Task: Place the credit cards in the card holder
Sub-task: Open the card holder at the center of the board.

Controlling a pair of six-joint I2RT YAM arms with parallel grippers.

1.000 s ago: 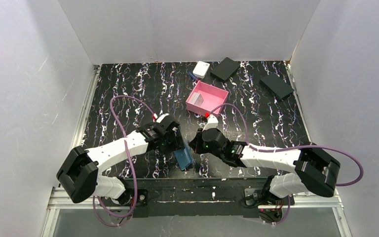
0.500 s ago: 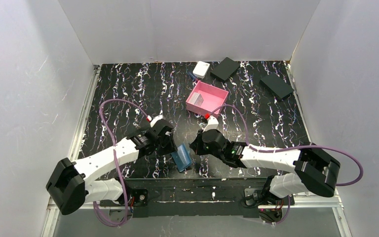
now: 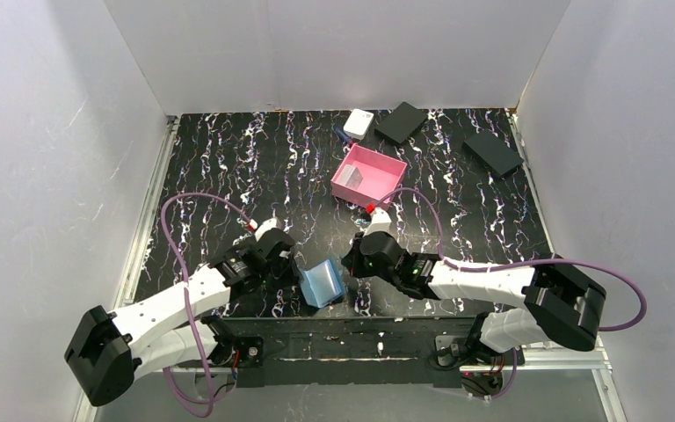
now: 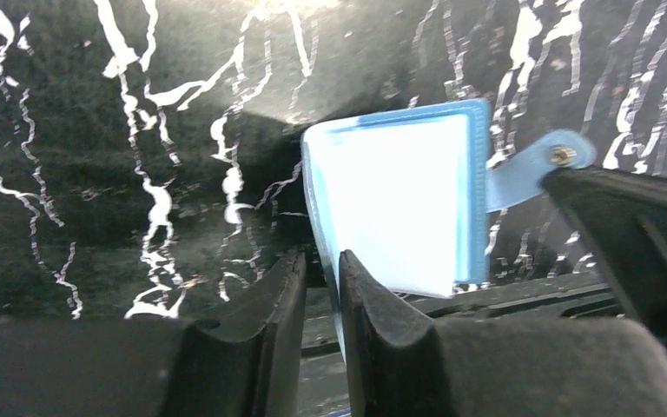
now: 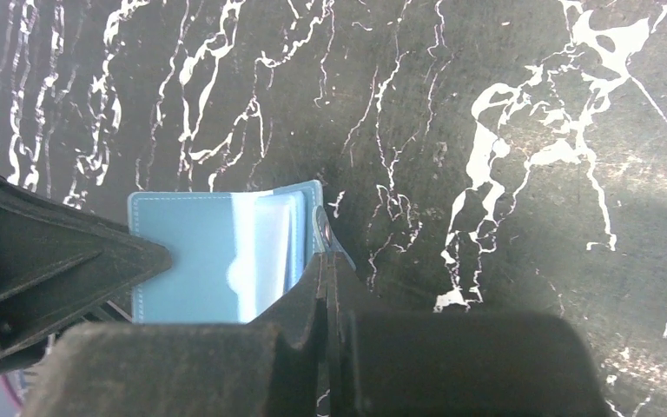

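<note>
**Change since the earlier views:** the card holder, which a second ago was a narrow dark-blue slab on edge, is now spread open with its pale inside turned up. The left arm has drawn back toward the near-left, away from the pink tray. The right arm has hardly shifted.

**Card holder**: a small blue folding wallet with a light-blue lining, stitched border and clear slotted pockets. A snap tab with a metal stud sits on one edge. It is well on the near side of the pink tray, between the two grippers, just above the marbled black table.

**Left gripper**: comes in low from the holder's left. Its fingers are nearly together, with the holder's near flap edge caught between them.

**Right gripper**: reaches in from the holder's right. Its jaws are pressed together, with the studded end of the snap tab apparently pinched at their tips.
</note>
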